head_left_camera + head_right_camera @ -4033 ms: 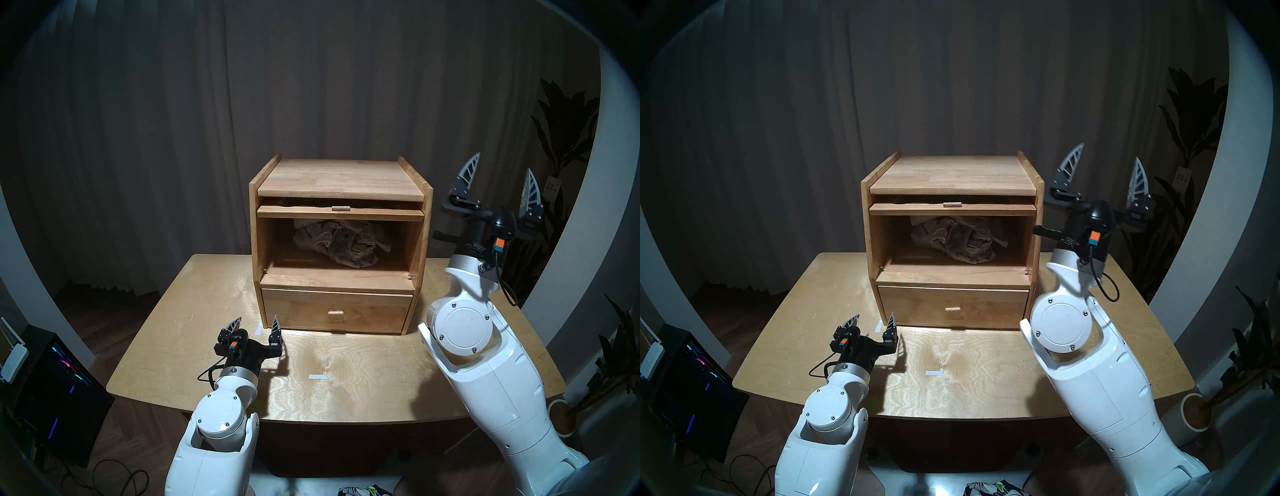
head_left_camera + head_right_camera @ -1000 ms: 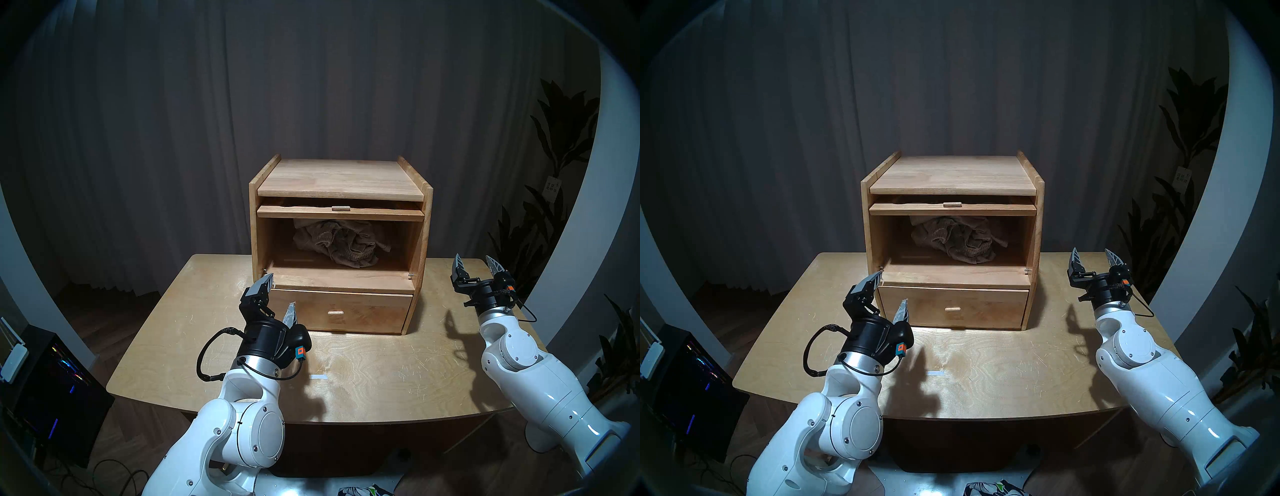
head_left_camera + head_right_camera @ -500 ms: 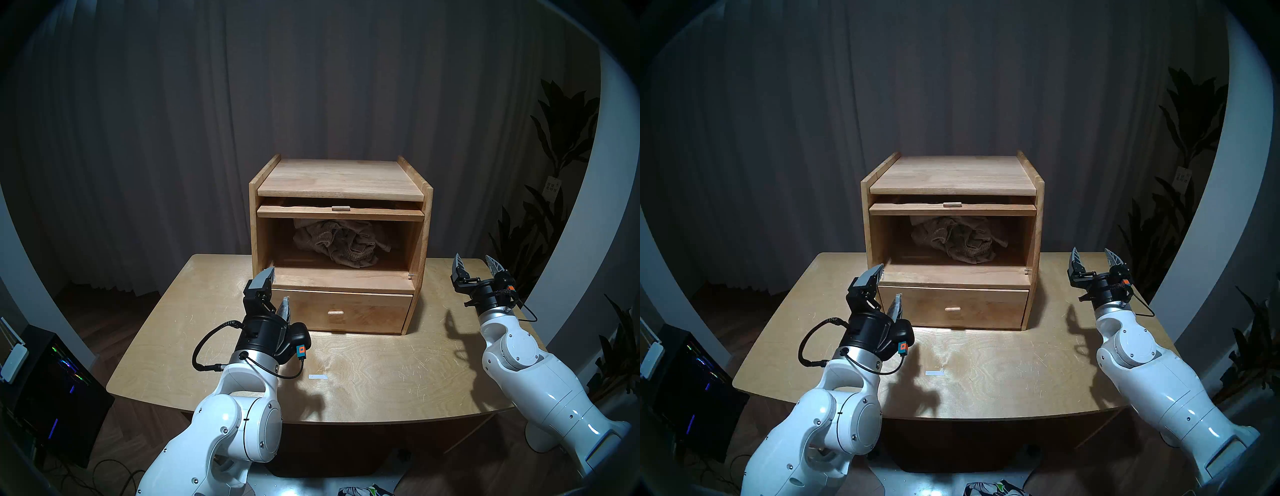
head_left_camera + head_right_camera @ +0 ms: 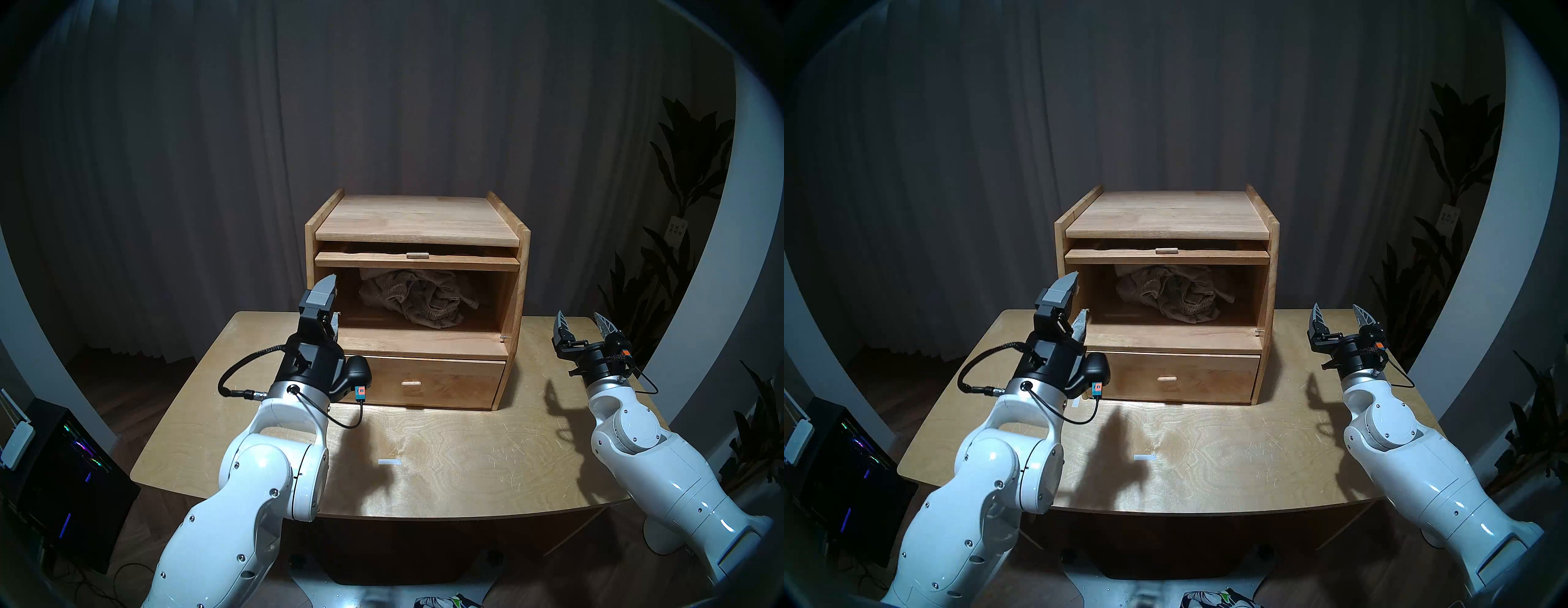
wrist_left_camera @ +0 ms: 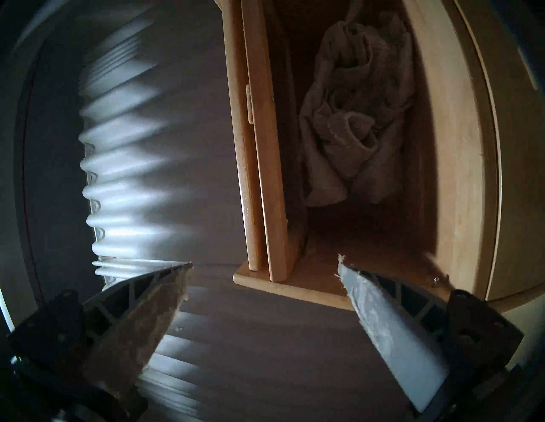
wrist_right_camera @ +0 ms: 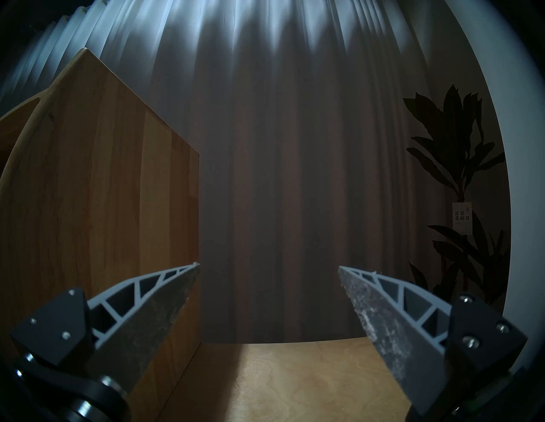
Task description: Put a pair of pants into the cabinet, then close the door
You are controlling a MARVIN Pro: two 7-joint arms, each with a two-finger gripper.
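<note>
Head stereo left: crumpled grey-beige sweatpants (image 4: 418,299) bunched in cabinet (image 4: 418,220) upper compartment, toward the back, ribbed cuff showing; bundle's long axis running side to side. Door (image 4: 418,260) lifted flat under the top, tab handle forward. Left end effector (image 4: 330,300) spread, empty, at compartment's left edge. Right end effector (image 4: 583,323) spread, empty, above counter (image 4: 445,450).

The only legible writing is on a small white tag (image 6: 462,218) hanging on the dark-leaved plant (image 6: 454,165) in the right wrist view, printed with the Chinese characters 日日是好日, with finer lines beneath too small to read.
</note>
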